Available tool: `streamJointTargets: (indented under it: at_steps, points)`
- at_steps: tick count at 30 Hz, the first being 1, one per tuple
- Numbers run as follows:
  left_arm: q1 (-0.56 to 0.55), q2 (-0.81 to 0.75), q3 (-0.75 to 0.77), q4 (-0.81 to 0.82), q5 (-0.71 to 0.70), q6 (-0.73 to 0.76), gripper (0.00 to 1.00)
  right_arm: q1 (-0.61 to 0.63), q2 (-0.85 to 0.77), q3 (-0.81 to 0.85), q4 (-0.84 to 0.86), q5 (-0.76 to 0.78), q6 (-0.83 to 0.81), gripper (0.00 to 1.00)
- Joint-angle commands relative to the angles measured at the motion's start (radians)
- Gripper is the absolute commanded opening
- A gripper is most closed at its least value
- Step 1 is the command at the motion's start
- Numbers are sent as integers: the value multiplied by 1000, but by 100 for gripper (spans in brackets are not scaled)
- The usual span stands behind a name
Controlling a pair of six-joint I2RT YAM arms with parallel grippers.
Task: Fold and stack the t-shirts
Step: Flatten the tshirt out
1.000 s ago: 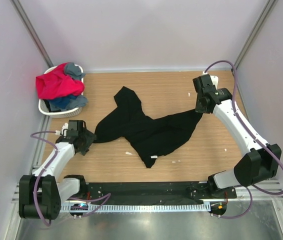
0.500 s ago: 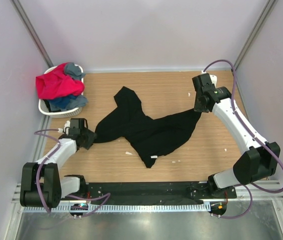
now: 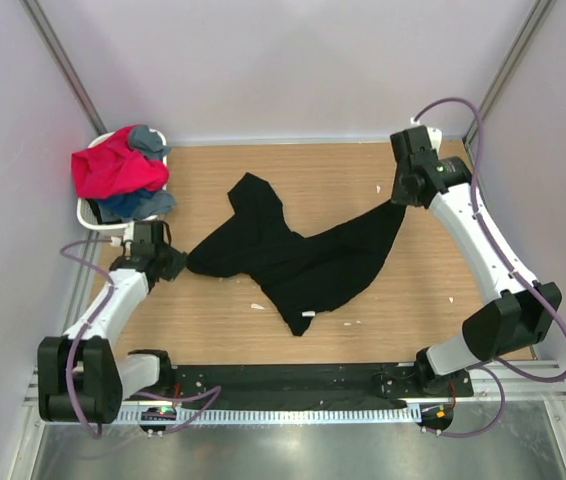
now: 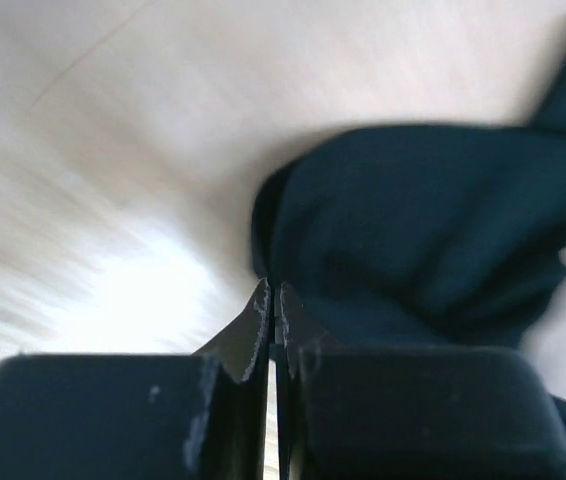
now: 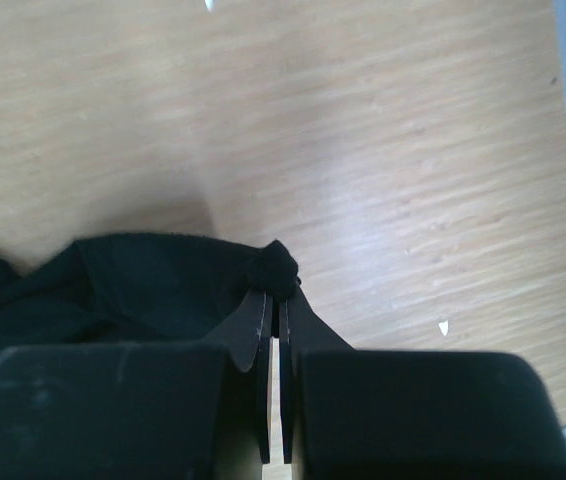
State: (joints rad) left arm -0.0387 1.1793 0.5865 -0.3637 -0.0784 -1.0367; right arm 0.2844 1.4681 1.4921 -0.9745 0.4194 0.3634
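Note:
A large black t-shirt (image 3: 298,258) lies crumpled across the middle of the wooden table. My left gripper (image 3: 179,262) is shut on its left edge; in the left wrist view the closed tips (image 4: 274,292) pinch the dark cloth (image 4: 423,220). My right gripper (image 3: 400,200) is shut on the shirt's right corner and holds it off the table. In the right wrist view a small bunch of cloth (image 5: 281,266) pokes out above the closed gripper (image 5: 275,300). The red-pink (image 3: 113,170), grey (image 3: 146,138) and blue (image 3: 135,205) t-shirts sit piled at the far left.
A white laundry basket (image 3: 88,216) holds that pile in the table's far left corner. Small white scraps (image 3: 256,306) dot the wood near the shirt. Pale walls and metal frame posts close in both sides; the arm bases stand along the near edge.
My left gripper moved away from the near edge and closed on the shirt's left edge. The right arm pulled back toward the far wall, drawing the right corner tighter.

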Motion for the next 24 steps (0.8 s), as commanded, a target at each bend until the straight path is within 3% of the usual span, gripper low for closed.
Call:
streamJointTargets:
  at_steps: [1,3,7,11,16,24]
  points:
    - [2,-92,224,-47,-30,85,0,-24,12,231,36,51,-35,1]
    - [3,-98,323,-93,-41,135,0,-34,66,348,34,65,-79,1]
    - [2,-78,652,-149,-63,223,0,-40,170,777,10,94,-139,1]
    - [3,-60,913,-201,-89,291,0,-39,195,1048,29,110,-187,1]
    - [2,-81,1133,-259,-70,334,0,-39,19,950,223,72,-238,1]
    - [2,-257,1269,-374,-67,354,0,-39,-256,873,223,-66,-233,1]
